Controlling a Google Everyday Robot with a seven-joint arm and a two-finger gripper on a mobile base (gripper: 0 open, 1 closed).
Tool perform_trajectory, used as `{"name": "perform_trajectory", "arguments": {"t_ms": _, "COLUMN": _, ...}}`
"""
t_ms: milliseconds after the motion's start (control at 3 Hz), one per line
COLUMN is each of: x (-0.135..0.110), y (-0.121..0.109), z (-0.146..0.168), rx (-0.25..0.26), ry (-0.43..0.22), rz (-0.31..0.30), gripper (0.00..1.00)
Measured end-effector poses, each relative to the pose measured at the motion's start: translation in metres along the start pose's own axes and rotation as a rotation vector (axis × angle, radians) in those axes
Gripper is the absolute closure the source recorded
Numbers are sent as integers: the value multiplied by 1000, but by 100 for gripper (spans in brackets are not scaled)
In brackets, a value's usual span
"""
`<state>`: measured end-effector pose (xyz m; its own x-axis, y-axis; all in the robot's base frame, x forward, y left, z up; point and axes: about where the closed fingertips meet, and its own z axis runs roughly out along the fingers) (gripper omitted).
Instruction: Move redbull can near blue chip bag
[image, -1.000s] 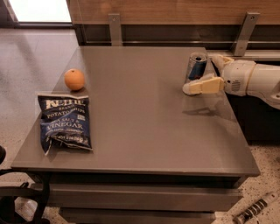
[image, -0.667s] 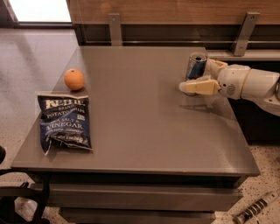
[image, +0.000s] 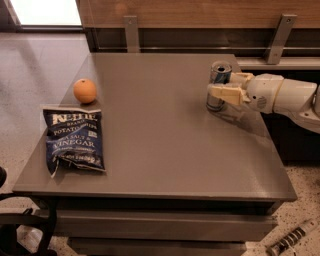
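Presently, the redbull can is seen upright at the far right of the surface, the tool closing around it, while the blue chip bag lies well apart at the near left, so the carry across is judged not yet begun.

Upper right, the gripper is at the redbull can. Open table spans the middle; the orange and the blue chip bag occupy the left edge.

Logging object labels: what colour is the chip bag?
The chip bag is navy with white lettering, camera view; the gripper is at the can.
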<state>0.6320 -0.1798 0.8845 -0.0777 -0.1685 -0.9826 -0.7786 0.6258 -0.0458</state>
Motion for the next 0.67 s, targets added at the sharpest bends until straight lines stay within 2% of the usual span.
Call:
{"name": "perform_trajectory", "arguments": {"t_ms": 333, "x": -1, "y": 2, "z": 3, "rx": -6, "ry": -1, "rz": -1, "gripper": 94}}
{"name": "perform_trajectory", "arguments": {"t_ms": 667, "x": -1, "y": 3, "z": 4, "rx": -9, "ry": -1, "rz": -1, "gripper": 100}}
